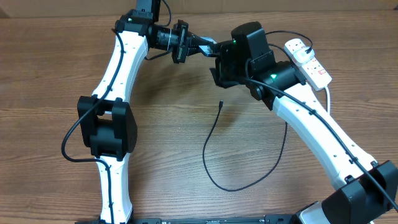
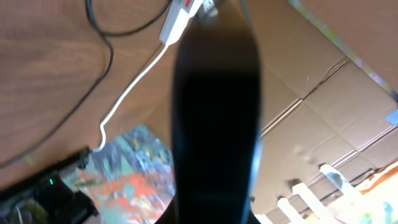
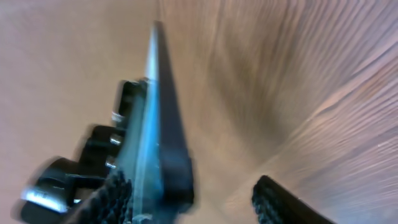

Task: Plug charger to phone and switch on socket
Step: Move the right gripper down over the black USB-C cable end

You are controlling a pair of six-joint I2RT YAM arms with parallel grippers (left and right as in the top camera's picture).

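The phone is held up above the table, a dark slab filling the middle of the left wrist view. My left gripper is shut on it. In the right wrist view the phone shows edge-on with its blue screen lit, lying against one finger; the other finger stands well apart, so my right gripper is open. The charger loops over the table, its connector tip lying free below both grippers. The socket lies at the back right, a white plug in it.
The socket's thick white lead trails over the wood towards a colourful printed sheet. Cardboard walls stand behind the table. Both wrists meet at the back centre, with the right wrist housing over the phone.
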